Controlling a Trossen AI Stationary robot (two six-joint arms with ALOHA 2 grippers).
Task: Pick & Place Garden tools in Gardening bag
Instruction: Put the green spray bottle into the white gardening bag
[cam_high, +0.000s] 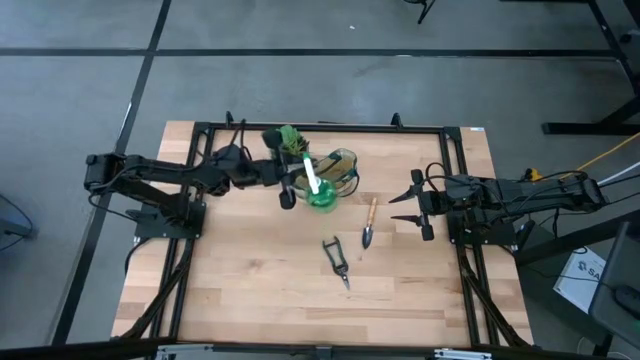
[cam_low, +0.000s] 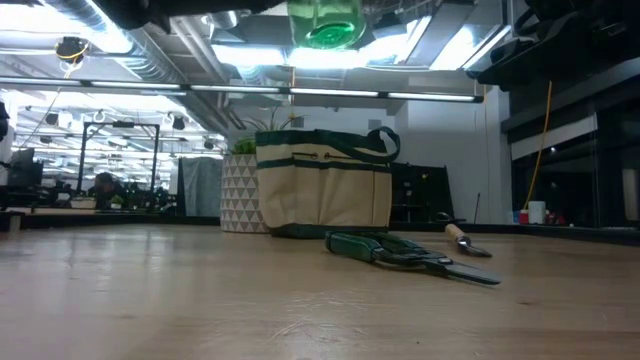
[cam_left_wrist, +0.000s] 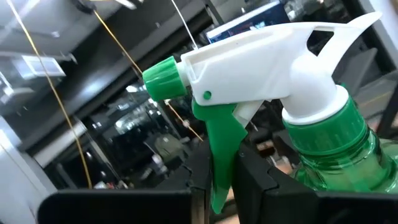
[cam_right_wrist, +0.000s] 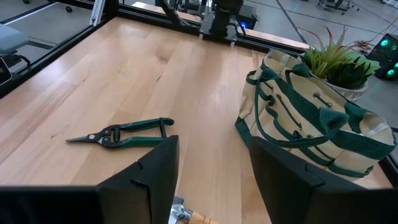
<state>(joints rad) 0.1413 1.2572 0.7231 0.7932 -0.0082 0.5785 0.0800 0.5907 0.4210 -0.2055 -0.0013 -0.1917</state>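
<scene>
My left gripper (cam_high: 291, 190) is shut on the green translucent spray bottle (cam_high: 322, 195), held high beside the beige gardening bag (cam_high: 338, 168). In the low view the bottle's base (cam_low: 325, 25) hangs above the bag (cam_low: 325, 190). The shears (cam_high: 337, 260) and the wooden-handled trowel (cam_high: 369, 225) lie flat on the table. My right gripper (cam_high: 415, 205) is open and empty, right of the trowel. In its wrist view (cam_right_wrist: 211, 168) it faces the shears (cam_right_wrist: 121, 132) and the bag (cam_right_wrist: 311, 124). No hand rake shows. My left gripper has its two fingers (cam_left_wrist: 258, 180) on either side of the bottle's green trigger (cam_left_wrist: 221, 149), just below the white spray head (cam_left_wrist: 261, 59) and beside the neck. It comes level from the table's left. The bottle is lifted clear of table and bag.
A green plant in a white patterned pot (cam_high: 288, 140) stands just behind the bag's left end (cam_low: 240, 195). Black frame rails (cam_high: 320, 127) run along the table's far, left and right sides. Bare wood lies toward the near edge (cam_high: 300, 300).
</scene>
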